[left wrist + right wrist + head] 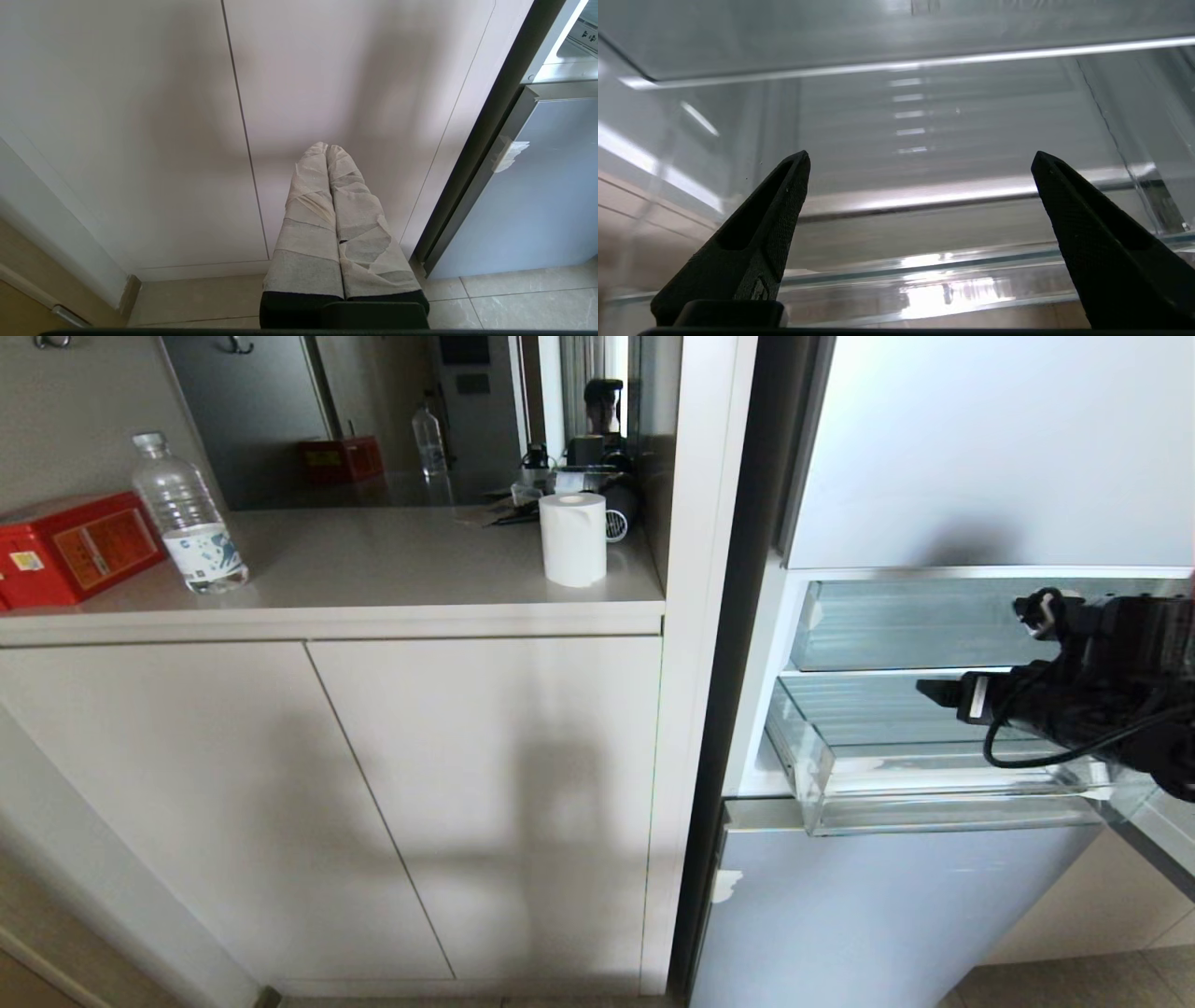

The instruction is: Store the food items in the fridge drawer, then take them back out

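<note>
I see my right hand [920, 158] above the fridge drawer [934, 775], its two black fingers [766, 224] spread wide with nothing between them. The one clear drawer stands pulled out, ribbed floor bare where I can see it; I find no red fruit in any view. My left hand [327, 148] hangs by the two cabinet doors [187, 116], its two taped fingers pressed together, empty. On the tabletop [373, 569] I count one water bottle [187, 518], one red box [70, 549] and one paper roll [572, 539].
</note>
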{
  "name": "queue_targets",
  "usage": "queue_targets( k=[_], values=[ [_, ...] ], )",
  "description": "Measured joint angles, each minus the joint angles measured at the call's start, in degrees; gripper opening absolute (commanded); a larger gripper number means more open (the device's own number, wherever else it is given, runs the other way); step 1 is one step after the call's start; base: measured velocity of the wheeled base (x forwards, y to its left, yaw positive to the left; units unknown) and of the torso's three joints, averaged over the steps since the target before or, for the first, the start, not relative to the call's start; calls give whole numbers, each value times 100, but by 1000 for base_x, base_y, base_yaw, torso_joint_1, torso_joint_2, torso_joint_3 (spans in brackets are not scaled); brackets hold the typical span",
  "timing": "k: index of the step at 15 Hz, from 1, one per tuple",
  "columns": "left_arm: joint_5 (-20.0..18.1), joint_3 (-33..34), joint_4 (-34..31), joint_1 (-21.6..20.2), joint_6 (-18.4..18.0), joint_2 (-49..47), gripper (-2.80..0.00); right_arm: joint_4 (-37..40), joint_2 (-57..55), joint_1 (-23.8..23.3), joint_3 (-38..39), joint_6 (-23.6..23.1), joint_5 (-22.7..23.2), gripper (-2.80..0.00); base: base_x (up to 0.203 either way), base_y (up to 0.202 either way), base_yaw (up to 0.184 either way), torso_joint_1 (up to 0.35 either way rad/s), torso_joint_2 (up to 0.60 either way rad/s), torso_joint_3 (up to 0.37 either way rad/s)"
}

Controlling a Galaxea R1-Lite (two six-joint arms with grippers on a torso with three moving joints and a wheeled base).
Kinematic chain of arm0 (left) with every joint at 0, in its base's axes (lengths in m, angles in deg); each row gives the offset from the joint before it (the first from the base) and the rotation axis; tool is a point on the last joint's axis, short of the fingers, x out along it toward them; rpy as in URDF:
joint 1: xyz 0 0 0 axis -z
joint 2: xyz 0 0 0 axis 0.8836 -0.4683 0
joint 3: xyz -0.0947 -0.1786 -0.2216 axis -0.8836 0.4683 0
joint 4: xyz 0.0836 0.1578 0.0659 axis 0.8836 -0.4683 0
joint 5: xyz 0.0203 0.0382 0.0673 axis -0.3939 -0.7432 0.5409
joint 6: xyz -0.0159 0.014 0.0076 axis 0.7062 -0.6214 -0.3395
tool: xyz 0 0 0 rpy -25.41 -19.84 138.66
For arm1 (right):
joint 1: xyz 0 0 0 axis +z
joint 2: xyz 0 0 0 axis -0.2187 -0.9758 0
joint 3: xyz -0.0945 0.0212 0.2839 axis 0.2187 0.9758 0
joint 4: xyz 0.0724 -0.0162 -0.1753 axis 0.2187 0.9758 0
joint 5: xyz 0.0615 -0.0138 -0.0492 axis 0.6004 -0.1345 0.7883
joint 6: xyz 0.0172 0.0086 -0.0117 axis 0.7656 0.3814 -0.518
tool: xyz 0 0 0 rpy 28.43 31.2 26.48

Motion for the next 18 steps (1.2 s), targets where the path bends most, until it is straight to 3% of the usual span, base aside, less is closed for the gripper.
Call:
queue_targets(
  k=[4,7,18],
  values=[
    [0,0,0,0,0,0,-280,983,-497,-144,-761,-133,9,0,0,0,0,0,0,0],
    [0,0,0,0,0,0,-280,1229,-786,-160,-1026,-317,3,0,0,0,0,0,0,0],
    [-1,0,2,0,0,0,-280,3577,-254,-298,-1317,-465,-129,0,0,0,0,0,0,0]
  ],
)
